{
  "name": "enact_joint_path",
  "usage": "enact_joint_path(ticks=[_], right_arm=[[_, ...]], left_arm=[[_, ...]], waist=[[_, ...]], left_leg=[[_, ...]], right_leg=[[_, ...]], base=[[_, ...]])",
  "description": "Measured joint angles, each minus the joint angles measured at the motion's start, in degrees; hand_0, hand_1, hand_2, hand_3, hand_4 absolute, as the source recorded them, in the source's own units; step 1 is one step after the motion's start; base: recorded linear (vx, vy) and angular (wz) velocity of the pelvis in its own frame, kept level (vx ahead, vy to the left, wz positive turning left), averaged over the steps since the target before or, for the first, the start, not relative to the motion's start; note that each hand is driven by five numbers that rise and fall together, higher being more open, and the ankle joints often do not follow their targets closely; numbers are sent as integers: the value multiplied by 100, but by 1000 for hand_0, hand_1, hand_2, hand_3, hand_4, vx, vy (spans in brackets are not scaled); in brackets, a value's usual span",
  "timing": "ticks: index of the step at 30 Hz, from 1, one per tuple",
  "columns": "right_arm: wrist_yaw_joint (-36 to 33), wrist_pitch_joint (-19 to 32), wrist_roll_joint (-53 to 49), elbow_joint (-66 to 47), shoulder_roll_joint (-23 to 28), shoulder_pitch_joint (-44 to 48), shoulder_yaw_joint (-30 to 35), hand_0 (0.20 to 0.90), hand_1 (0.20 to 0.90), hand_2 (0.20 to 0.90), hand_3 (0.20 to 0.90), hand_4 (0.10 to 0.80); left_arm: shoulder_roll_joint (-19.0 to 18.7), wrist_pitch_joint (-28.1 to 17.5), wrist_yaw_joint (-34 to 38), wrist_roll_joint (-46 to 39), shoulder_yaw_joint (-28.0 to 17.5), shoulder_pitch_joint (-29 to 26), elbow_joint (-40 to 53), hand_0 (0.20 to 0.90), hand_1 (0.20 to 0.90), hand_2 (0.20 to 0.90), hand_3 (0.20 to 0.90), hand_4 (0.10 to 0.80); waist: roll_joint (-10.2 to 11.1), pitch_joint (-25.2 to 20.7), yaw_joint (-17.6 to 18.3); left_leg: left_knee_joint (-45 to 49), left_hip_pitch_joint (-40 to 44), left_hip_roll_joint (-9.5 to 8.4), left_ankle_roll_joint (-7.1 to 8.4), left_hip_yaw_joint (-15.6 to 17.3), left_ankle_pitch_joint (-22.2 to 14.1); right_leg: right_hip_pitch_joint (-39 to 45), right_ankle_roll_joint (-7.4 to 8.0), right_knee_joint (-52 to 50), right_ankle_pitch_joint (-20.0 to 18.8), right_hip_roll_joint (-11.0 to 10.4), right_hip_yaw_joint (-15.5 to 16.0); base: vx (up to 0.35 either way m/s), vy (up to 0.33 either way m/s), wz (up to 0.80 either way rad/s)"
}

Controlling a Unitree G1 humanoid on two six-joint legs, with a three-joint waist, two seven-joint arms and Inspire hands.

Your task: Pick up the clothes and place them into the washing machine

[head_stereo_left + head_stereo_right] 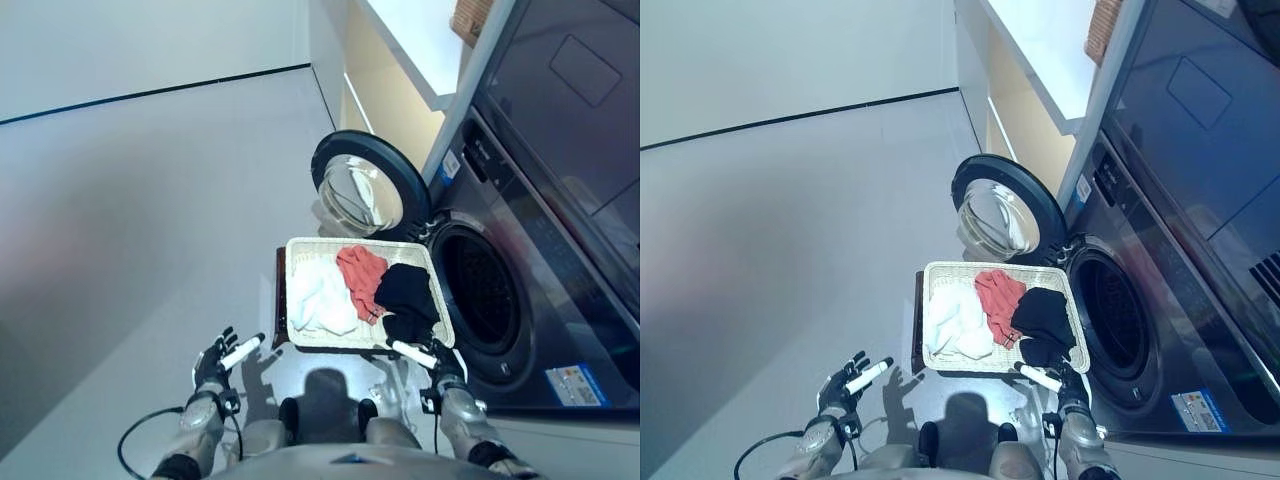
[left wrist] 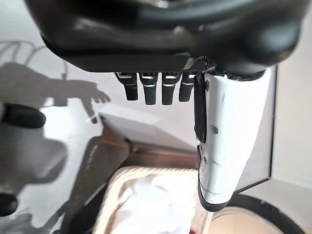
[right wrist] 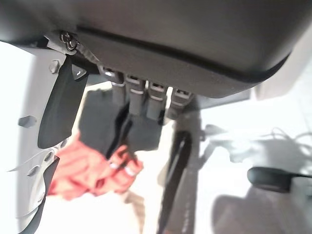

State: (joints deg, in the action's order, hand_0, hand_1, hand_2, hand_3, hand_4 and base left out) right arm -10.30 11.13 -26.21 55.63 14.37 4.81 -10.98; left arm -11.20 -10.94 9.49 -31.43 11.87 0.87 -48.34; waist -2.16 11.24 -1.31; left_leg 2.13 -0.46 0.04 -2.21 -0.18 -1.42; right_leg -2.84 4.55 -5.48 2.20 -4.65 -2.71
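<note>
While both hands hang low at the near edge of the scene, a pale woven basket [image 1: 300, 248] sits on the floor [image 1: 150, 220] in front of the washer [image 1: 560, 260], resting on a dark base that shows along its left side. Three garments lie in the basket: a white garment [image 1: 320, 295] on the left, a red garment [image 1: 360, 275] in the middle, and a black garment [image 1: 408, 295] on the right, nearest the washer. The red garment overlaps the edges of both neighbours.

The washer door [image 1: 365, 190] stands swung open beyond the basket's far edge, its glass facing the camera. The drum opening [image 1: 480, 290] is dark and lies just to the right of the basket.

The left hand [image 1: 218, 362] hovers over the floor to the left of the basket's near-left corner, apart from it. Its fingers are extended and spread, and its white-covered thumb points toward the basket. It holds nothing; the left wrist view confirms straight fingers with the basket and white garment ahead of them.

The right hand [image 1: 437, 365] sits at the basket's near-right corner, just beside the rim, below the black garment. Its white-covered thumb points left along the rim. The right wrist view shows its fingers [image 3: 141, 95] relaxed and empty, with the red and black garments beyond them

A pale cabinet [image 1: 400, 50] stands beyond the washer, against the far wall
</note>
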Motion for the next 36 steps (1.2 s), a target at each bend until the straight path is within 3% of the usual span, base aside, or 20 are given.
enact_joint_path(ticks=[4,16,21,22,23,25,26,27,28,30,33,34,36], right_arm=[[21,-2,107,20,-169,50,-41,900,900,900,900,800],[31,-55,107,-29,-198,-219,-13,900,900,900,900,800],[26,-102,109,-88,-183,-148,-46,900,900,900,900,800],[25,-99,105,-91,-202,-141,-76,900,900,900,900,800],[32,-102,108,-91,-209,-107,-78,900,900,900,900,800],[46,-129,108,-92,-216,-178,-83,900,900,900,900,800],[36,-137,106,-93,-214,-280,-58,900,900,900,900,800],[39,-137,106,-94,-213,-287,-54,900,900,900,900,800],[42,-135,106,-114,-216,-256,-44,900,900,900,900,800],[43,-136,104,-188,-216,-252,-36,900,900,900,900,800],[37,-135,105,-299,-225,-283,-41,900,900,900,900,800],[32,-136,105,-297,-224,-284,-40,900,900,900,900,800],[31,-141,111,-299,-224,-288,-39,900,900,900,900,800]], left_arm=[[-36,-22,87,-3,1,20,-10,900,900,900,900,800],[-1,-16,-31,5,42,264,74,900,900,900,900,800],[-9,34,-75,114,75,198,46,900,900,900,900,800],[-14,56,-83,142,77,194,36,900,900,900,900,800],[-25,58,-97,197,73,190,23,900,900,900,900,800],[-47,76,-137,252,65,210,14,900,900,900,900,800],[-71,75,-157,249,55,234,13,900,900,900,900,800],[-81,72,-160,249,49,254,23,900,900,900,900,800],[-137,82,-149,243,41,280,17,900,900,900,900,800],[-172,104,-136,233,25,365,14,900,900,900,900,800],[-220,104,-135,233,-11,370,4,900,900,900,900,800],[-215,102,-136,233,-9,357,4,900,900,900,900,800],[-177,101,-144,232,-7,345,4,900,900,900,900,800]], waist=[[152,-212,-131],[288,-516,-110],[193,-387,-46],[186,-316,26],[158,-202,49],[89,-158,124],[65,-150,161],[79,-157,170],[68,-110,162],[19,-102,184],[159,-63,218],[191,-54,221],[304,-18,257]], left_leg=[[-183,104,-29,-69,227,35],[-334,415,-125,-129,152,20],[-285,399,-173,-341,88,40],[-196,395,-292,-379,102,-81],[-51,387,-285,-432,74,-113],[-41,399,-272,-519,92,-85],[-151,413,-300,-581,184,-60],[-187,400,-307,-613,199,-40],[-245,378,-324,-648,233,3],[-346,331,-363,-649,229,34],[-379,319,-550,-637,212,153],[-408,322,-567,-637,207,154],[-513,418,-585,-591,171,158]], right_leg=[[52,73,261,-148,-86,-53],[416,172,429,-208,-175,38],[-494,282,-1366,-110,-163,63],[-613,329,-1710,-209,-166,133],[-802,331,-2094,-342,-229,211],[-926,148,-2493,-358,-371,360],[-989,87,-2705,-284,-608,585],[-961,79,-2575,-274,-665,663],[-969,108,-2374,-253,-751,696],[-903,376,-1525,-226,-844,747],[-850,808,-93,-528,-1168,821],[-839,870,123,-609,-1205,841],[-787,856,700,-920,-1225,900]], base=[[107,29,-28],[61,52,3],[-38,266,-4],[34,203,-10],[70,84,-2],[119,43,14],[145,-12,18],[149,-57,3],[169,-88,-18],[179,-105,-32],[192,-102,-26],[212,-102,0],[274,-138,2]])
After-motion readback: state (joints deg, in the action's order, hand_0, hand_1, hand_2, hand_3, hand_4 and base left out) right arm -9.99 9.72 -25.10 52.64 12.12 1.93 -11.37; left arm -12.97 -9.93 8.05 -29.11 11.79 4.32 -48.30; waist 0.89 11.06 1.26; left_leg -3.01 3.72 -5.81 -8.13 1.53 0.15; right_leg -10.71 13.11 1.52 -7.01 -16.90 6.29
